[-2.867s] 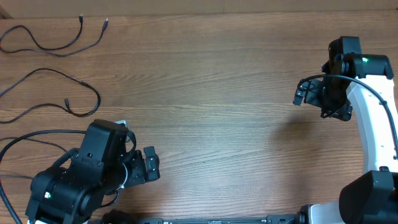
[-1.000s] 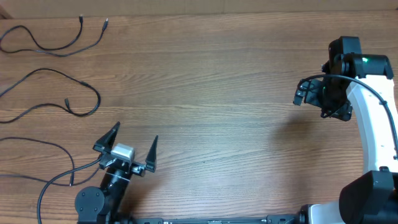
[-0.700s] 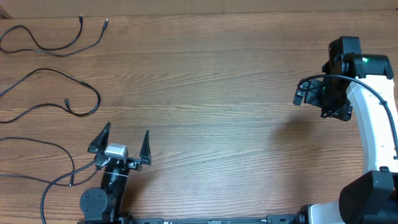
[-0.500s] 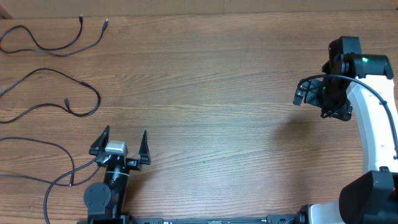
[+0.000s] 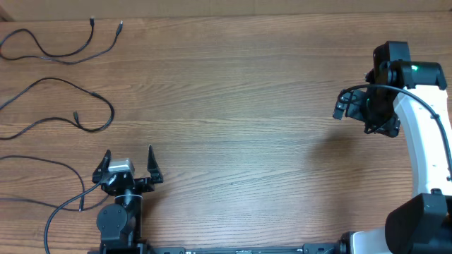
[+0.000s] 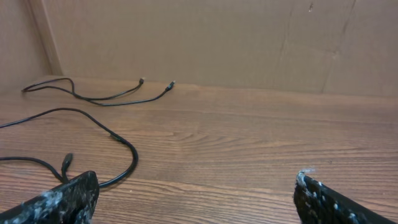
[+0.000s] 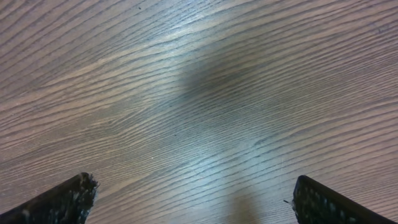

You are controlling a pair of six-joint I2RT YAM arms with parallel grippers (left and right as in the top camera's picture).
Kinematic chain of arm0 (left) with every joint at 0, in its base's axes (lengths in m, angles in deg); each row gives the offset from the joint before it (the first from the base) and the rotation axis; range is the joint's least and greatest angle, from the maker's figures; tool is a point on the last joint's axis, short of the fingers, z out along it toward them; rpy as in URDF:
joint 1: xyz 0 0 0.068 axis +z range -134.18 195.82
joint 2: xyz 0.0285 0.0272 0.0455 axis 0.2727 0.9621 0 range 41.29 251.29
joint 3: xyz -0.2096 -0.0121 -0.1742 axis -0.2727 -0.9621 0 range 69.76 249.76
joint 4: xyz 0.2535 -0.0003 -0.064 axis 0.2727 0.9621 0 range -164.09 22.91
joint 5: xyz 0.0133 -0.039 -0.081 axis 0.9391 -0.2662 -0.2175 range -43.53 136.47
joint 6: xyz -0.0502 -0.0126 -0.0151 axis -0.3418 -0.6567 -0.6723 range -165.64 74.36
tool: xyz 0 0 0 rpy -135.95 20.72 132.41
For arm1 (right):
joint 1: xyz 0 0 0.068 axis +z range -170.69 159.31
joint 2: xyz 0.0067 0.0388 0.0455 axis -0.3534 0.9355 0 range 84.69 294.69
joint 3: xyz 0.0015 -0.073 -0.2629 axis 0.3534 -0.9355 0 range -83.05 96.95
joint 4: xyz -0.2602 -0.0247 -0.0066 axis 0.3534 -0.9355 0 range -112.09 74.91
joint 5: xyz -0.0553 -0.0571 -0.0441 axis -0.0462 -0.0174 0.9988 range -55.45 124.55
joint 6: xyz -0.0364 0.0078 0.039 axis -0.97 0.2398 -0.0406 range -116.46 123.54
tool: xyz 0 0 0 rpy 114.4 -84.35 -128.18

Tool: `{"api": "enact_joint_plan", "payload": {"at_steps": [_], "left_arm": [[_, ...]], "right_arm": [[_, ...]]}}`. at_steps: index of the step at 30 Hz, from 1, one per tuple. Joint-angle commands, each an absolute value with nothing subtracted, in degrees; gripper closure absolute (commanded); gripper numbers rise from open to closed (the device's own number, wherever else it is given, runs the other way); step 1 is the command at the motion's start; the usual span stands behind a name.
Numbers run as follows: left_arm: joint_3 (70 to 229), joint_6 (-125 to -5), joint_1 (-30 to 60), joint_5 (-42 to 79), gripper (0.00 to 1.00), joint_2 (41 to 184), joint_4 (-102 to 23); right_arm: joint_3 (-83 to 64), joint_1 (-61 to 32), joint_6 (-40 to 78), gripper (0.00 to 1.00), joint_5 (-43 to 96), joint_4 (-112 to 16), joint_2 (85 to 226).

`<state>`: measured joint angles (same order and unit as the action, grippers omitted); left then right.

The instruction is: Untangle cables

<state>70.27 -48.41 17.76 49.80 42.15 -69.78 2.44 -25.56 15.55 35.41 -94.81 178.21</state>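
Observation:
Three thin black cables lie apart from one another at the table's left. The far cable (image 5: pixel 60 58) (image 6: pixel 102 99) ends in two small plugs near the back edge. The middle cable (image 5: pixel 106 106) (image 6: pixel 127 146) curls in a loop. The near cable (image 5: pixel 49 162) runs in from the left edge, just left of my left gripper (image 5: pixel 128 156) (image 6: pixel 196 199). That gripper is open, holds nothing and points at the far cables. My right gripper (image 5: pixel 355 116) (image 7: pixel 196 199) hangs open over bare wood at the right, far from every cable.
A thicker black wire (image 5: pixel 60 208) trails from the left gripper's wrist toward the front left corner. The brown wall (image 6: pixel 199 37) rises behind the table's back edge. The white right arm (image 5: pixel 424 141) stands along the right edge.
My left gripper has tipped level and moved its fingers toward the back edge and a little left, still open. The right arm and the cables have not moved.

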Motion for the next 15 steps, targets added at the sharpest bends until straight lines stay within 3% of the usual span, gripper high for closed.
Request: {"api": "enact_joint_plan", "payload": {"at_steps": [1, 15], "left_arm": [[70.03, -46.9, 18.04, 50.87, 0.0, 41.45, -69.78], [70.03, -46.92, 18.04, 49.63, 0.01, 41.5, -69.84]], "right_arm": [[2.4, -25.71, 15.44, 0.0, 35.98, -94.7, 178.27], [2.4, -25.71, 15.44, 0.0, 35.98, -94.7, 178.27]]}}
